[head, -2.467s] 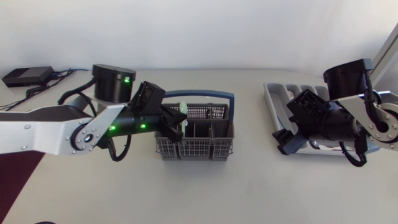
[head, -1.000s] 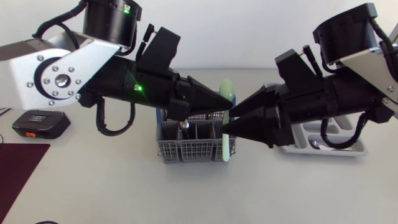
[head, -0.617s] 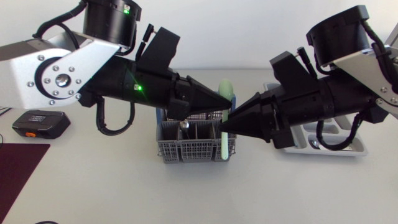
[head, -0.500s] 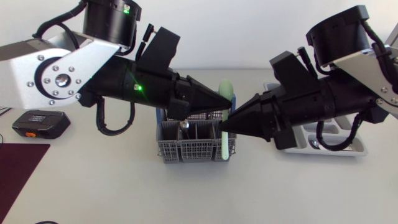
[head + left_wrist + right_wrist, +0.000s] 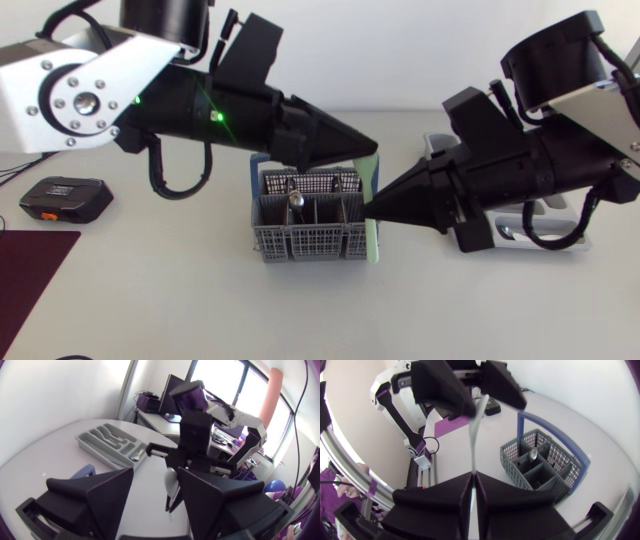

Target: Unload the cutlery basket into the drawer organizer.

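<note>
A pale green utensil point(image 5: 372, 205) hangs upright over the right end of the grey cutlery basket point(image 5: 310, 228) with its blue handle. My right gripper point(image 5: 370, 208) is shut on its shaft; in the right wrist view the utensil point(image 5: 475, 435) rises from between the closed fingers of that gripper point(image 5: 474, 476). My left gripper point(image 5: 366, 149) hovers just above the utensil's upper end, open, fingers apart in the left wrist view point(image 5: 156, 474), the utensil point(image 5: 171, 485) ahead of them. A metal spoon point(image 5: 296, 203) stands in the basket. The grey drawer organizer point(image 5: 107, 445) lies at the right, largely hidden under my right arm.
A black device with orange trim point(image 5: 62, 197) lies at the table's left, and a dark maroon mat point(image 5: 25, 275) covers the front left corner. The basket point(image 5: 540, 467) has several compartments.
The right gripper closed on the green utensil and the left gripper opened and let it go. The left arm drew up and back; the utensil now sits higher and further right.
</note>
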